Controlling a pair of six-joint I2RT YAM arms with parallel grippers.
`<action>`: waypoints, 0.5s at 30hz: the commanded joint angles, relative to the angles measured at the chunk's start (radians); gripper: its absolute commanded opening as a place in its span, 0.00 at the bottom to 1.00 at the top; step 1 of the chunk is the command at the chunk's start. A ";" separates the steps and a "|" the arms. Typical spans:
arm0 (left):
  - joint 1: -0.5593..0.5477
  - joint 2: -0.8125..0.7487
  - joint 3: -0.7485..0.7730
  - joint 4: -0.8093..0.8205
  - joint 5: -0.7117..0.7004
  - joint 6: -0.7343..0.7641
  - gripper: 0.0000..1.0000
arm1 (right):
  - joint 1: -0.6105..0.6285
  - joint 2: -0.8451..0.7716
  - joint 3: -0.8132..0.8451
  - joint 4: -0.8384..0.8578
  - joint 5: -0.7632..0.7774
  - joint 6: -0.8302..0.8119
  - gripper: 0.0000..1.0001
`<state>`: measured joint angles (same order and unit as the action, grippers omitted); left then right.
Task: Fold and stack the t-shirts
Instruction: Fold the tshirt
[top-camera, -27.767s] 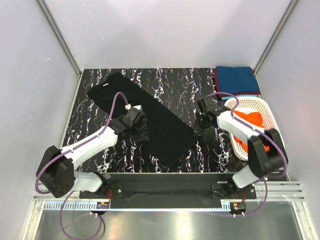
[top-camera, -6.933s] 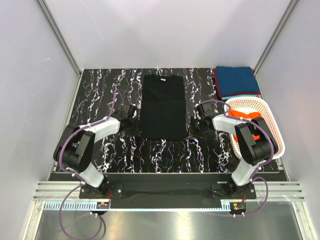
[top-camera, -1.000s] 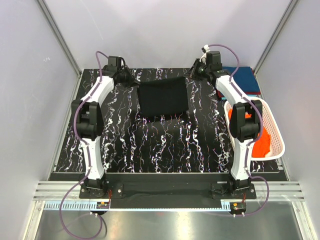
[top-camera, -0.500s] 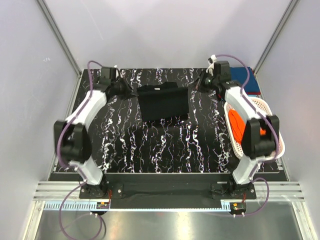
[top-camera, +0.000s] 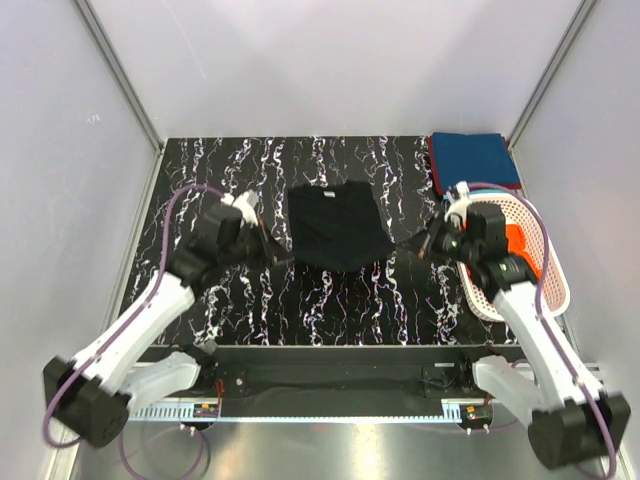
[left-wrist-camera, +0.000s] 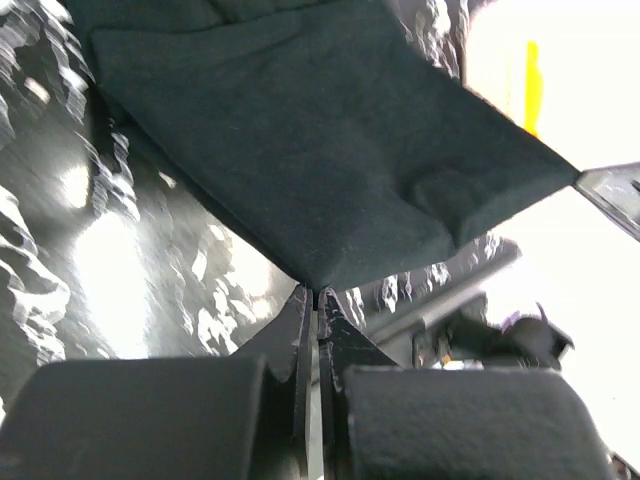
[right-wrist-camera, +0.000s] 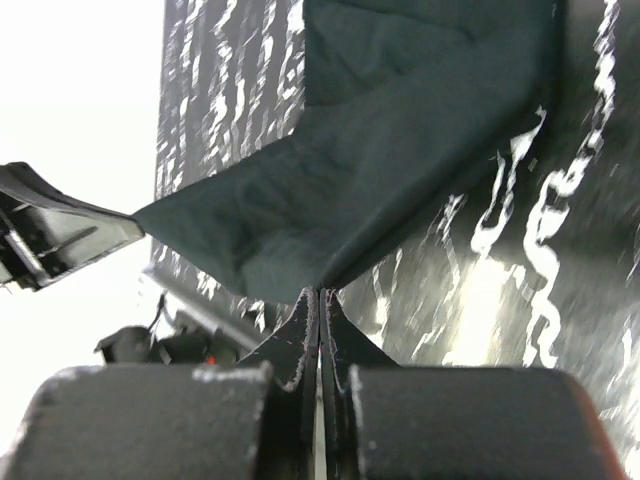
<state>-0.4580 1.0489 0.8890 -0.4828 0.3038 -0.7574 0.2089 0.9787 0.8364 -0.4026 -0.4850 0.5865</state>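
Mid-fold: left gripper (left-wrist-camera: 315, 297) and right gripper (right-wrist-camera: 320, 292) clenched on black t-shirt (top-camera: 337, 226) corners; teal-blue t-shirt (top-camera: 475, 160) folded beyond right jaws, orange t-shirt (top-camera: 520, 243) left in basket (top-camera: 545, 292) beside them.

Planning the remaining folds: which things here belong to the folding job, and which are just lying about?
Job:
black t-shirt, pinched by left gripper and right gripper
teal-blue t-shirt, folded, far right
orange t-shirt in the white basket

Lying about:
white basket
marbled table
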 joint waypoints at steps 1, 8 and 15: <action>-0.094 -0.156 -0.028 0.015 -0.095 -0.094 0.00 | 0.012 -0.173 -0.013 -0.069 -0.041 0.045 0.00; -0.211 -0.225 -0.016 -0.045 -0.204 -0.149 0.00 | 0.018 -0.299 -0.017 -0.142 0.003 0.075 0.00; -0.180 -0.080 0.125 -0.053 -0.249 -0.057 0.00 | 0.018 -0.163 0.094 -0.122 0.146 0.006 0.00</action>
<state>-0.6598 0.9264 0.9100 -0.5682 0.1009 -0.8597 0.2222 0.7536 0.8433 -0.5556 -0.4225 0.6270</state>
